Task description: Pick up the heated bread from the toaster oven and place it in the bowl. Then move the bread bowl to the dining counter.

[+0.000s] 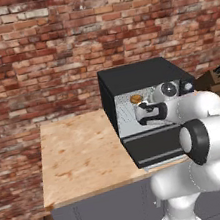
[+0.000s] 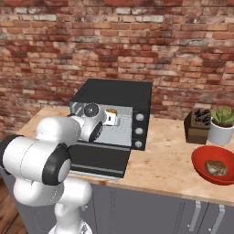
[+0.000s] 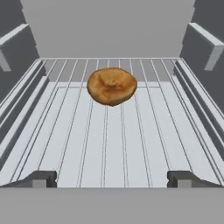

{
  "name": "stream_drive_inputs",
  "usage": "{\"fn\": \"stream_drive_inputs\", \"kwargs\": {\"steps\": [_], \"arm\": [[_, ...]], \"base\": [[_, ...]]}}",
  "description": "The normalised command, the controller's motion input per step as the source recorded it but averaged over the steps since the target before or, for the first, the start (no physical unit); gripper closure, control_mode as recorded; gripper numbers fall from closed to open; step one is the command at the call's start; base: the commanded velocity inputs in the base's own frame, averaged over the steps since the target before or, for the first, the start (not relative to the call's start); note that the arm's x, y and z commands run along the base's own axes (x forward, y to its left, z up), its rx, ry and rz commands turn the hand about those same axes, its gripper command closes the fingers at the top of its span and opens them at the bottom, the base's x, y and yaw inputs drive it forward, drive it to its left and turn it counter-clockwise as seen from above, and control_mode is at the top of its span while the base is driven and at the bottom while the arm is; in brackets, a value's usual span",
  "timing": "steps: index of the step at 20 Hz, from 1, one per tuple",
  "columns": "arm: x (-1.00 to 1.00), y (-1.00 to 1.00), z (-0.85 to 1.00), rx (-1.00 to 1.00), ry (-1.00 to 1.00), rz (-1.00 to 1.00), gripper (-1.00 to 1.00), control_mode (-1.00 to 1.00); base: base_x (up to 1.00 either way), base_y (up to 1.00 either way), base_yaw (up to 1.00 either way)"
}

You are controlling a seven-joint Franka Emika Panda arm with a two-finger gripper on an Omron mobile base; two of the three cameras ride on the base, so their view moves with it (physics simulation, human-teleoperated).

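Observation:
The black toaster oven (image 1: pixel 142 76) stands on the counter by the brick wall with its door (image 1: pixel 156 147) dropped open. The heated bread (image 3: pixel 112 85), a small round golden-brown piece, lies on the wire rack (image 3: pixel 109 140) toward the back of the oven. My gripper (image 3: pixel 112 179) reaches into the oven mouth, short of the bread. It is open, with one fingertip (image 3: pixel 41 178) wide to each side and nothing between them. The red bowl (image 2: pixel 201 160) sits on the counter to the oven's right, with a brownish lump inside. The dining counter is out of view.
A knife block (image 2: pixel 197 125) and a potted plant (image 2: pixel 222 123) stand behind the bowl near the wall. The oven's knobs (image 2: pixel 139 130) line its right side. Bare counter (image 1: pixel 78 148) stretches left of the oven. The oven's side walls flank my hand closely.

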Motion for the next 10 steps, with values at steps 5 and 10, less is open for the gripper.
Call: {"fn": "stream_drive_inputs", "kwargs": {"steps": [5,10], "arm": [[0.42,0.00,-0.34,0.00,0.00,0.00,-1.00,-1.00],[0.30,0.00,-0.39,0.00,0.00,0.00,-1.00,-1.00]], "base": [[0.00,0.00,0.00],[0.00,0.00,0.00]]}}
